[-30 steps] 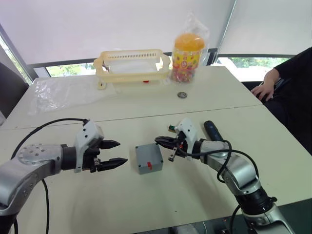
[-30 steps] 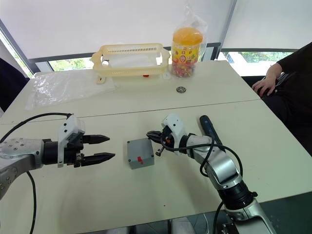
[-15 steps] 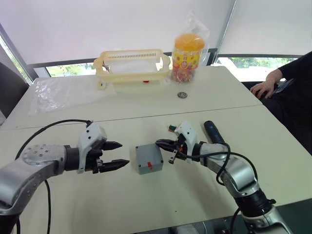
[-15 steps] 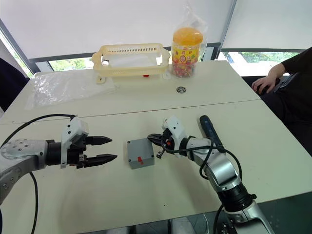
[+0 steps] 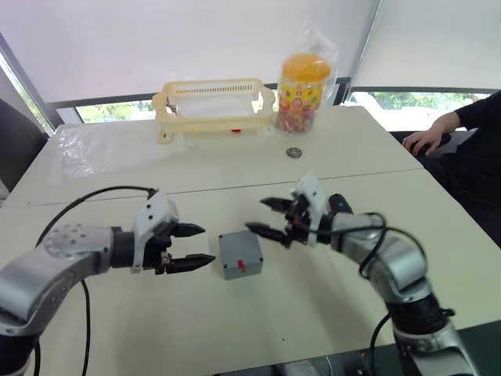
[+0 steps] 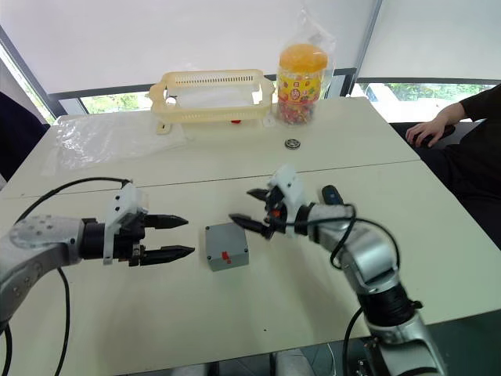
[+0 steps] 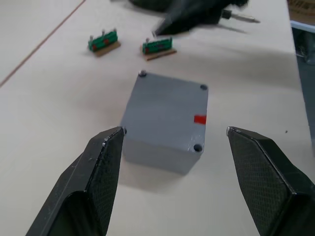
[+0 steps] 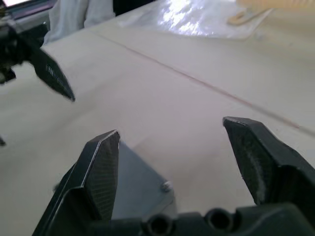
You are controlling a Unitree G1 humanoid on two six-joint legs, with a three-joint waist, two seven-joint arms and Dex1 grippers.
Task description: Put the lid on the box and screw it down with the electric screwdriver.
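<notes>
The box sits on the bench between the two claws, lid already on top. Left claw hovers just beside it, fingers apart and empty. Right claw hangs above its far edge, fingers spread, empty. Screwdriver lies behind the right claw.

**Hidden, cropped and blurred parts of the scene**

The electric screwdriver lies mostly behind the right gripper and its wrist; just a short black stretch shows. In the left wrist view that gripper is a dark blur, and the screwdriver's metal bit pokes out beside it. The box is partly covered by a finger in the right wrist view. A person's hand at the far right is cut off by the edge.
</notes>
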